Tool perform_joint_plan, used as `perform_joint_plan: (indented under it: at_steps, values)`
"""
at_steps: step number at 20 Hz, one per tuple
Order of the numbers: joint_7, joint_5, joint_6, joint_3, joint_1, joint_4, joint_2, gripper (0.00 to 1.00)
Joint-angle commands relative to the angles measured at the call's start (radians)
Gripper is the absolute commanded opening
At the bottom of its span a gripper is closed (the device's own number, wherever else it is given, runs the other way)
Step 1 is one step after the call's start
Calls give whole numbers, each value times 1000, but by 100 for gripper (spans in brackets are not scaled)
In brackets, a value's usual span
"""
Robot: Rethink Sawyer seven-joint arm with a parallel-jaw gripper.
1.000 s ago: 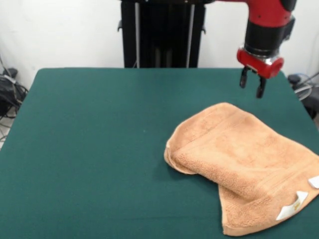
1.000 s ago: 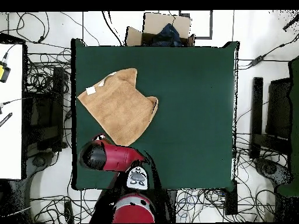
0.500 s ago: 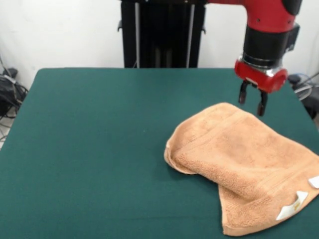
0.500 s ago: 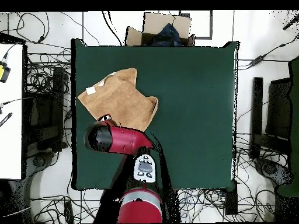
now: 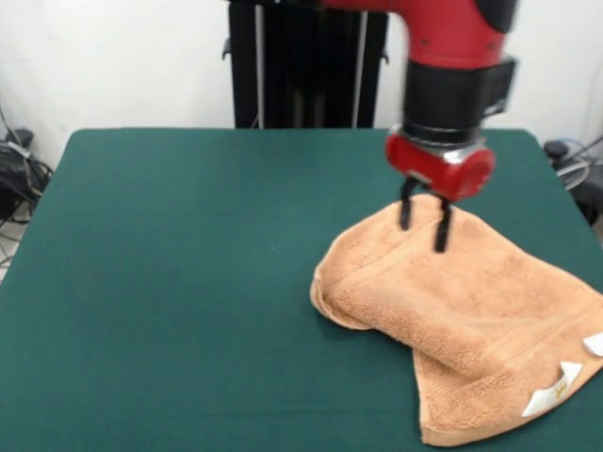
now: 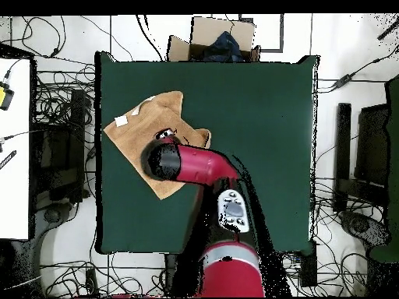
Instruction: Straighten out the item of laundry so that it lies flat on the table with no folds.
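Note:
The item of laundry [image 5: 462, 311] is an orange-tan towel folded over on itself at the right of the green table [image 5: 170, 282], with white tags near its front right corner. My gripper [image 5: 422, 226] hangs open over the towel's far part, fingertips close above the cloth with nothing between them. In the overhead view the towel [image 6: 140, 132] lies at the table's left side and my arm's head [image 6: 164, 160] covers its middle part; the gripper itself is hidden beneath it.
A cardboard box [image 6: 220, 39] with dark cloth stands beyond the table's top edge in the overhead view. Cables and equipment surround the table [image 6: 257, 140]. A black stand [image 5: 306, 66] rises behind the far edge.
My gripper has moved from beyond the towel's far right edge leftward and down, and now hangs over the towel itself. The towel has not moved.

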Motion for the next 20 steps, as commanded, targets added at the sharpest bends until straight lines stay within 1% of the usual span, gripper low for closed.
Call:
perform_joint_plan:
  at_steps: [1,3,8,15,17,20]
  values:
    - [-267,-134,130,167,-145,-82,40,100]
    - [-292,-155,136,217,-192,-92,50,100]
    - [-355,-208,194,288,-260,-158,87,100]
    - [-356,-232,225,301,-268,-212,117,100]
    - [-361,-234,213,321,-280,-207,124,100]
    - [-401,-238,202,390,-319,-183,131,100]
